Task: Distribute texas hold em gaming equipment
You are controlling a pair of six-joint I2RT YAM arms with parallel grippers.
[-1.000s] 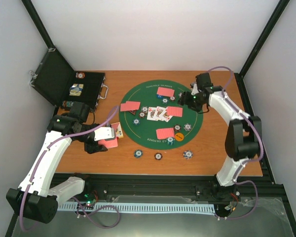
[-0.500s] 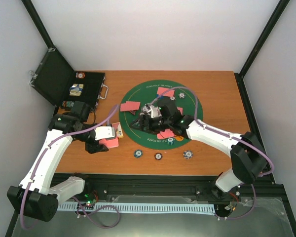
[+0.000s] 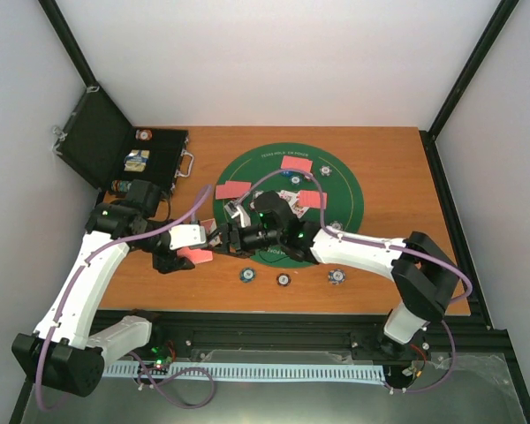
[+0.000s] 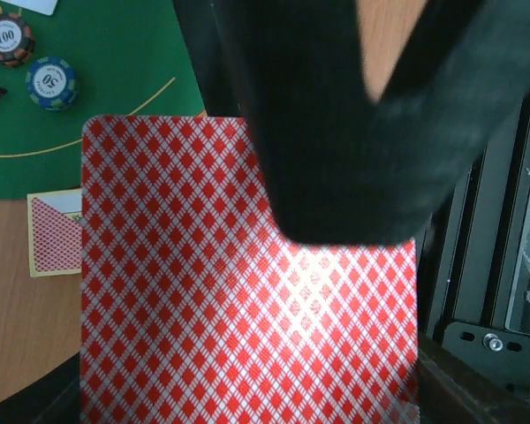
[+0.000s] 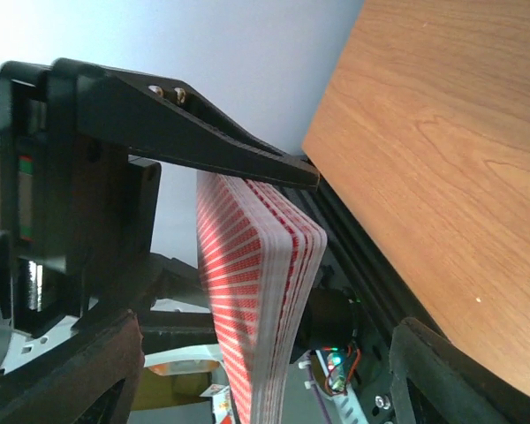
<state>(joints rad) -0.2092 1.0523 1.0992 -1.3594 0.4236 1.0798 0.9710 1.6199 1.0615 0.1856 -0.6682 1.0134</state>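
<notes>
Black case (image 3: 95, 141) far left, lid up. Left gripper (image 3: 194, 252) is clamped on the red-backed deck (image 4: 247, 283), held over the wood table (image 3: 397, 177) just off the green mat (image 3: 346, 190). Right gripper (image 5: 265, 353) has its fingers spread wide, straddling the deck edge-on, not gripping. Its black body blocks the deck's top in the left wrist view. Readable: "100" chip (image 4: 7, 37) and blue "50" chip (image 4: 51, 81), both on the felt. Mat lettering is too small to read. Three loose chips (image 3: 283, 280) on the wood. Right arm covers the mid-mat cards.
</notes>
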